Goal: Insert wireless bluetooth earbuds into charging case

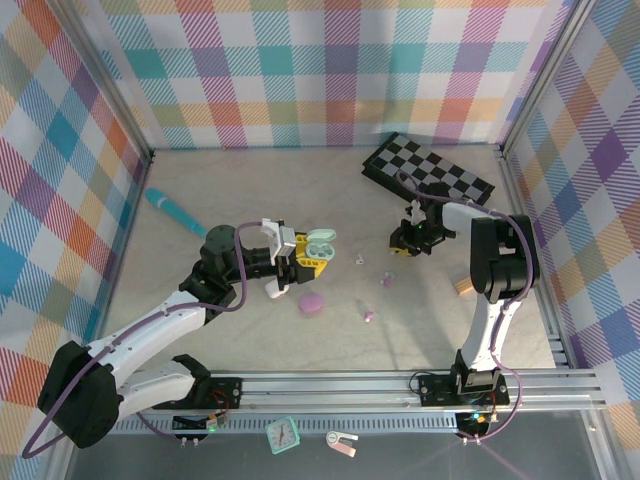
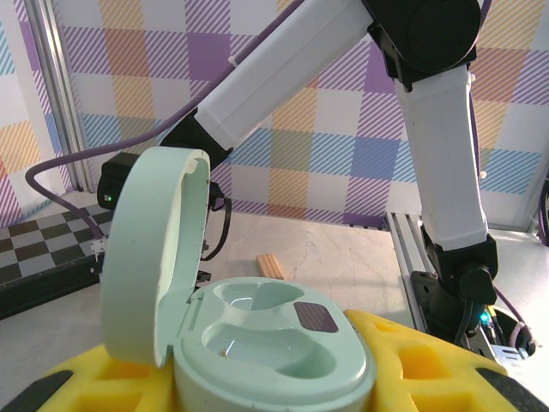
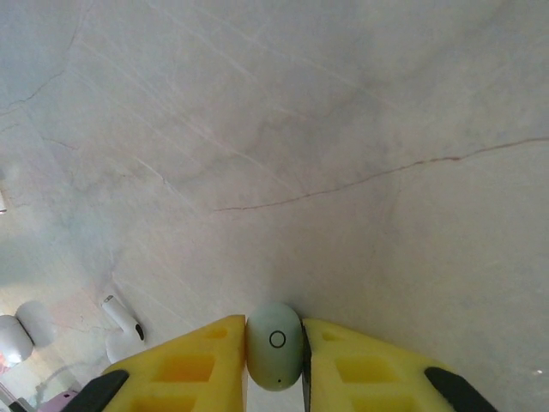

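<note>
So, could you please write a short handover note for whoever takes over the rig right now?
Left gripper: shut on the mint case, lid open, both wells look empty.
Right gripper: shut on a mint earbud, over the table, to the right of the case.
On the table: lilac case, looks closed; loose buds between the arms; a white bud near the right gripper.
Done: case open, one bud gripped.
Left: seat that bud in the mint case, then the others.
</note>
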